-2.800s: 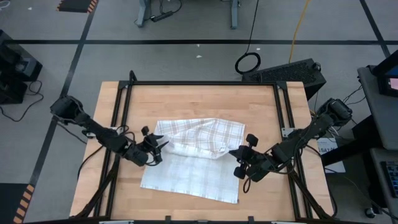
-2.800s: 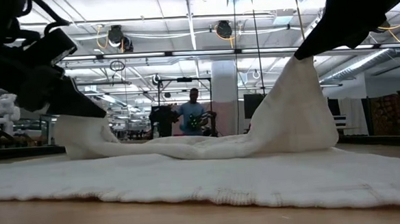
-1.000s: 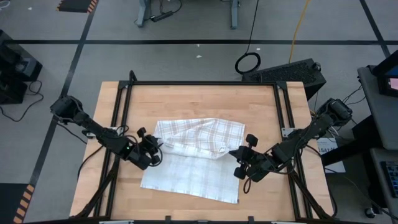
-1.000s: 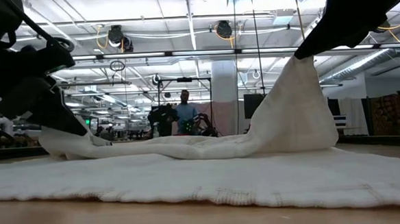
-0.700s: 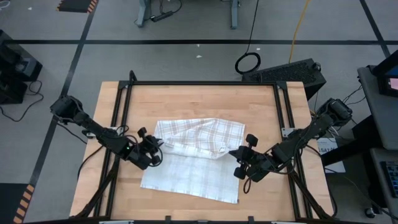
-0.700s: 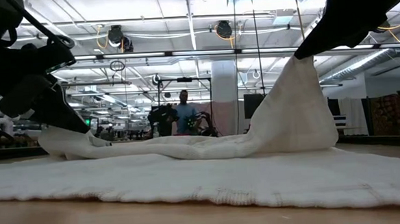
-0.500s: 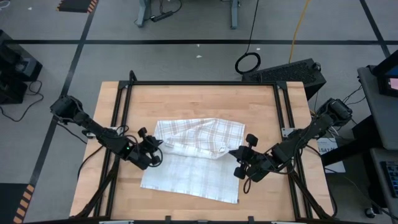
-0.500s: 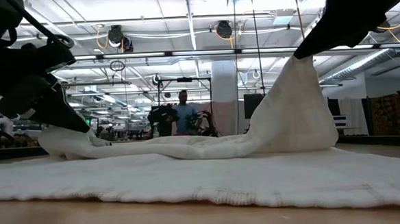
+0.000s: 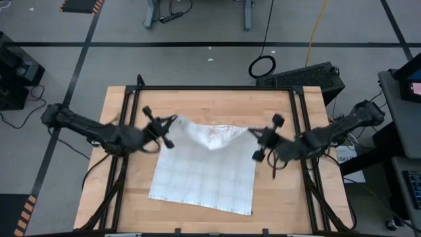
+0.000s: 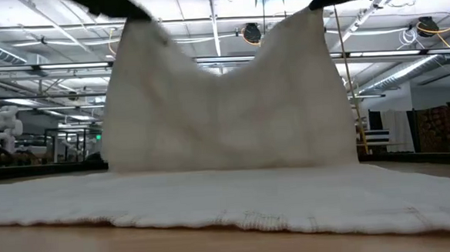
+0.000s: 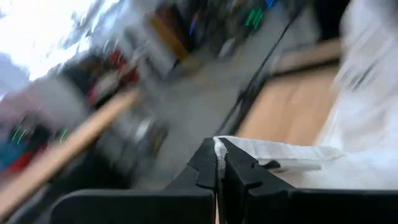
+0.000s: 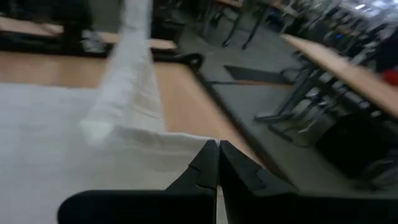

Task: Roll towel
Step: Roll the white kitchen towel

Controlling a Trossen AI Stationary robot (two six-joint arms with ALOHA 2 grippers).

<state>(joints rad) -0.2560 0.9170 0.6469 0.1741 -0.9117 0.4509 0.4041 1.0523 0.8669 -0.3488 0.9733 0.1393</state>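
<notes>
White plaid cloth, the towel (image 9: 204, 172), lies on the wooden table (image 9: 217, 105) at the centre of the high frame, its far edge lifted off the wood and sagging between two raised corners. The left gripper (image 9: 172, 121), left of centre in the high frame, is clenched on the far left corner. The right gripper (image 9: 251, 132), right of centre, is clenched on the far right corner. In the low view the towel (image 10: 224, 110) rises like a curtain across the middle, peaking at both upper corners
</notes>
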